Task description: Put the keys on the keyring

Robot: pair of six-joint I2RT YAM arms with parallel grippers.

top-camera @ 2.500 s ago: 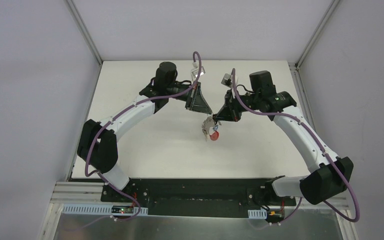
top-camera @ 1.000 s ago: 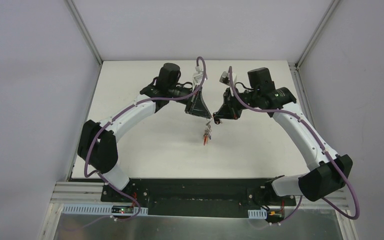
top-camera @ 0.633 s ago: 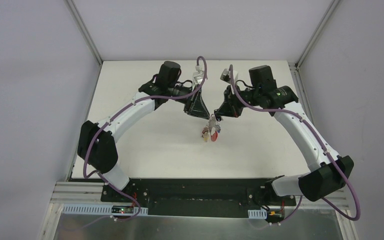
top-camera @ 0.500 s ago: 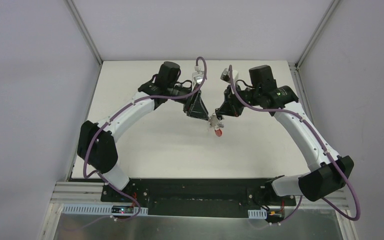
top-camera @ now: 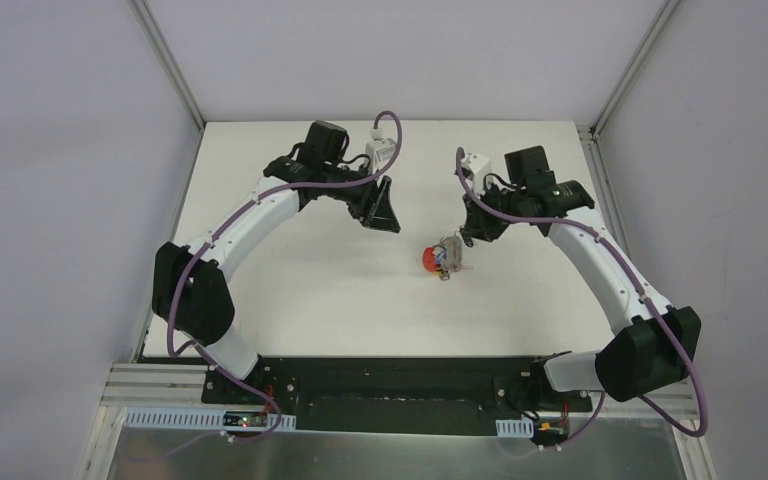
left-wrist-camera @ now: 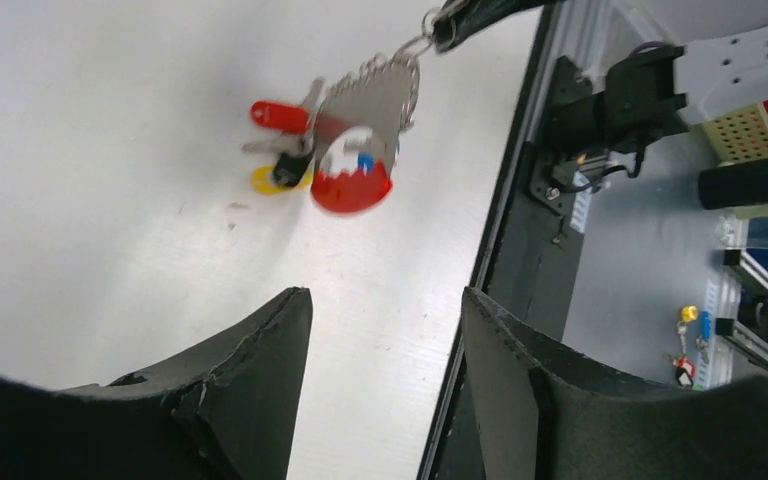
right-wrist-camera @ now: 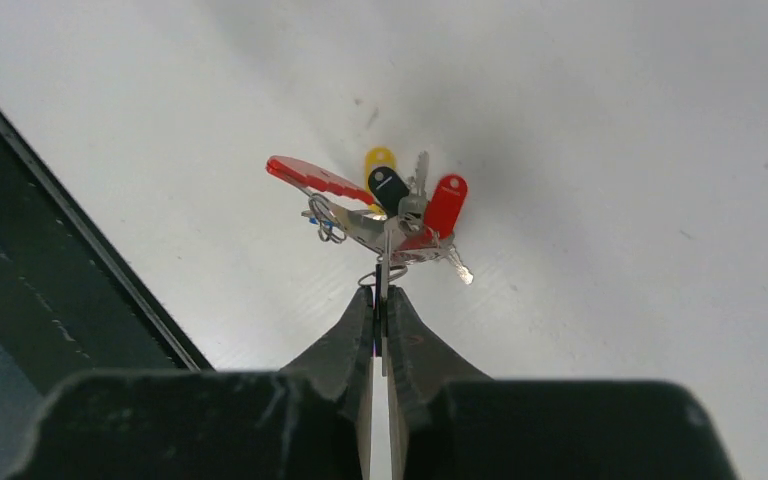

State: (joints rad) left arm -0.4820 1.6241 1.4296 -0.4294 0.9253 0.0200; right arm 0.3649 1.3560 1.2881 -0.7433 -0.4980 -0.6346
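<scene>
Pinching the keyring (left-wrist-camera: pixel 362 112) in my right gripper (right-wrist-camera: pixel 380 296) above the table (top-camera: pixel 290 275), left gripper (left-wrist-camera: pixel 385 302) spread and empty, I judge the job nearly done: the keys (right-wrist-camera: pixel 388 186) hang on it, none loose in sight.

Bright, even overhead light washes the white surface (top-camera: pixel 290 290), with only soft grey shadows beneath the arms. From the left wrist, the keyring (left-wrist-camera: pixel 375 100) is blurred and the left claw (left-wrist-camera: pixel 385 310) looms dark and fairly sharp. From the right wrist, the keys (right-wrist-camera: pixel 390 188) are crisp, with pale glare around them.
</scene>
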